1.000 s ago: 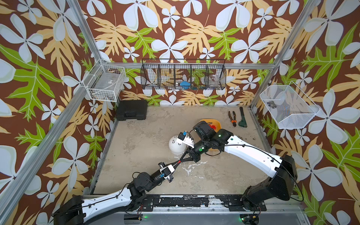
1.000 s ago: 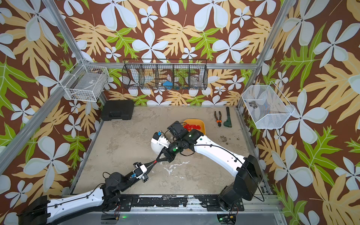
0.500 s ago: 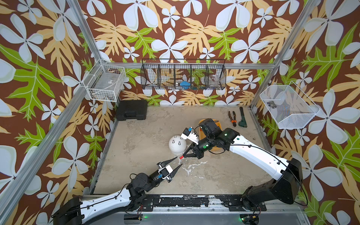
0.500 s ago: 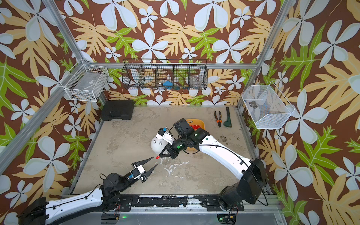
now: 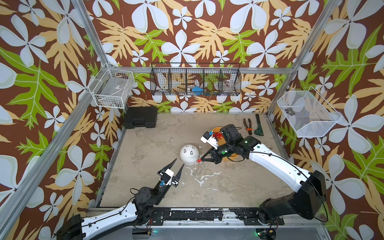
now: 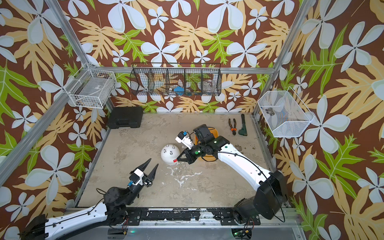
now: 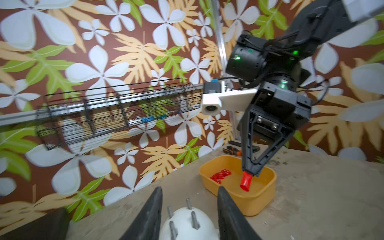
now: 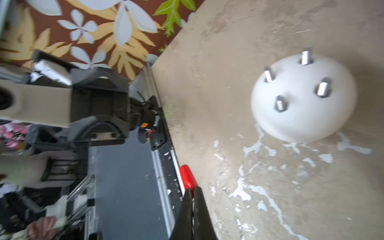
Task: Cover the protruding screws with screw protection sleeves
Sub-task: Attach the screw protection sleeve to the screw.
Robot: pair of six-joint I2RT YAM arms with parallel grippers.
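My right gripper [image 5: 201,160] pinched one small red plastic sleeve [image 5: 198,160], which ran on in line with the fingers. Its tip sat just beside the rim of the white rounded dome [image 5: 188,158], not lined up with any of the four thin grey metal screws [image 5: 190,153], which stood bare on top. My left gripper [image 5: 178,162] hung parted and empty, near the dome's other side.

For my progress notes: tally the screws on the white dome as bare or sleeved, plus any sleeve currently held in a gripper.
Bare screws: 4
Sleeved screws: 0
Red sleeve held in the right gripper: 1
Total: 5
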